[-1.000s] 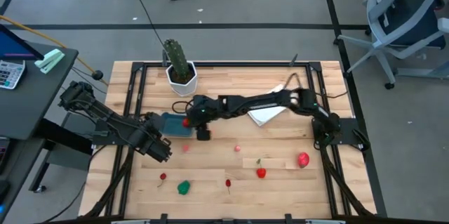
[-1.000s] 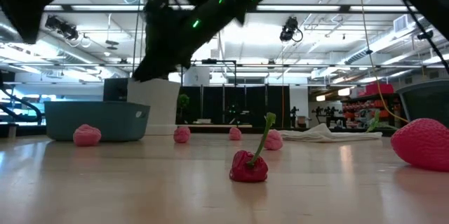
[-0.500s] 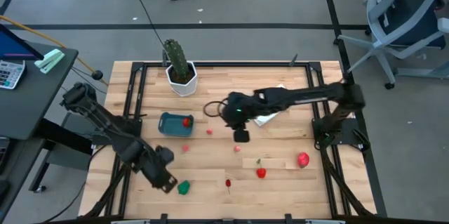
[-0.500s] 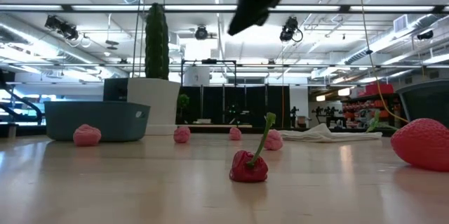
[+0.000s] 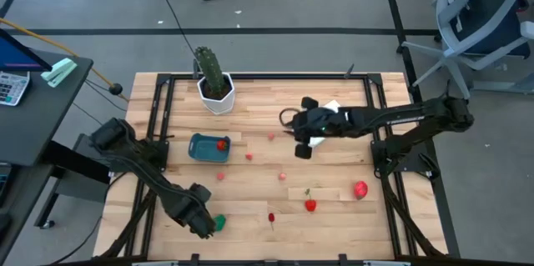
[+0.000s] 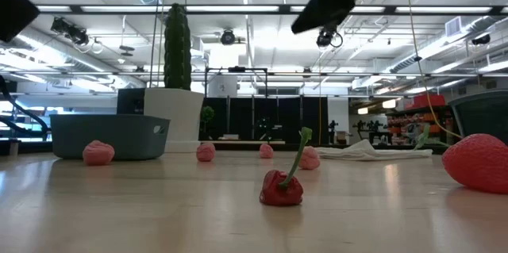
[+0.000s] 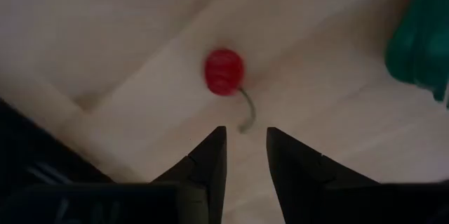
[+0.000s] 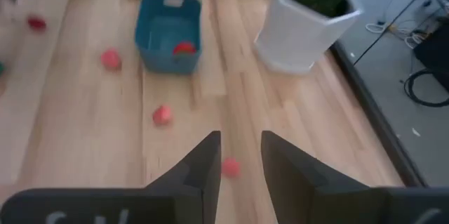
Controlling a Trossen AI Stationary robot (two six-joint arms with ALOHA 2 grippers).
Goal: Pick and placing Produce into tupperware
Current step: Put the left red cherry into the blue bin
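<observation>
A teal-blue tupperware [image 5: 208, 148] is seen on a pale wooden table [image 5: 275, 99] marked by plank lines and framed in black. A red piece [image 5: 221, 143] is held inside the tupperware. Pink produce [image 5: 249, 156] is scattered across the pale wood, and a larger pink-red strawberry [image 5: 360, 189] is shown near the right side. A red pepper with a green stem [image 6: 282, 187] and a red cherry [image 7: 224, 71] on a thin green stem are visible. A green piece [image 5: 219, 223] is shown beside the black left gripper [image 7: 244, 143]. A green cactus [image 5: 209, 67] is set in a white pot [image 5: 216, 96]. The right gripper [image 8: 234, 150] is coloured black.
</observation>
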